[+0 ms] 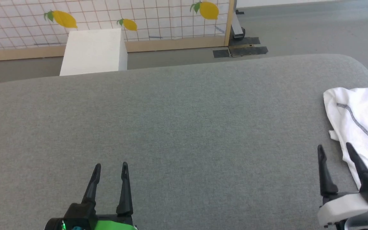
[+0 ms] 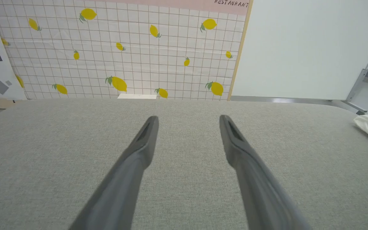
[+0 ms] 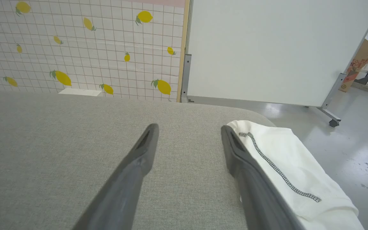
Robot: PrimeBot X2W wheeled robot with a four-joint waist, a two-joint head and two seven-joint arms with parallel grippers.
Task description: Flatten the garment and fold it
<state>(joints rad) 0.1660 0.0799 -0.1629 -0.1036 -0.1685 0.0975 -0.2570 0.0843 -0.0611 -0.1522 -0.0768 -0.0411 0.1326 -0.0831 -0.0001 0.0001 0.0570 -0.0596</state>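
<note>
A broad grey fabric-covered surface [image 1: 177, 127] spans the scene from left to right, its far right corner rounded. Beyond its far edge stands a partition of white grid tiles printed with yellow lemons [image 1: 158, 19], framed in pale wood. To the partition's right, a plain white panel on a wheeled metal frame [image 3: 267, 48] stands on the grey floor [image 1: 311, 28]. A white rectangular block [image 1: 93, 52] sits just past the far edge of the surface, toward the left.

The garment [image 1: 359, 118] lies bunched at the right edge of the surface, a white heap of soft folds running out of the head view on the right. The middle and left of the surface hold nothing of it.

The right gripper [image 1: 334, 146] hangs at the near right with its two dark fingers spread apart and nothing between them. Its right finger crosses the garment's near left edge in the head view; whether it touches the cloth cannot be told. The left gripper [image 1: 111, 165] is at the near left, well apart from the garment, with its fingers likewise spread and empty over bare grey fabric.

A line of grey stitching [image 3: 276, 169] runs diagonally across the garment's top fold.
</note>
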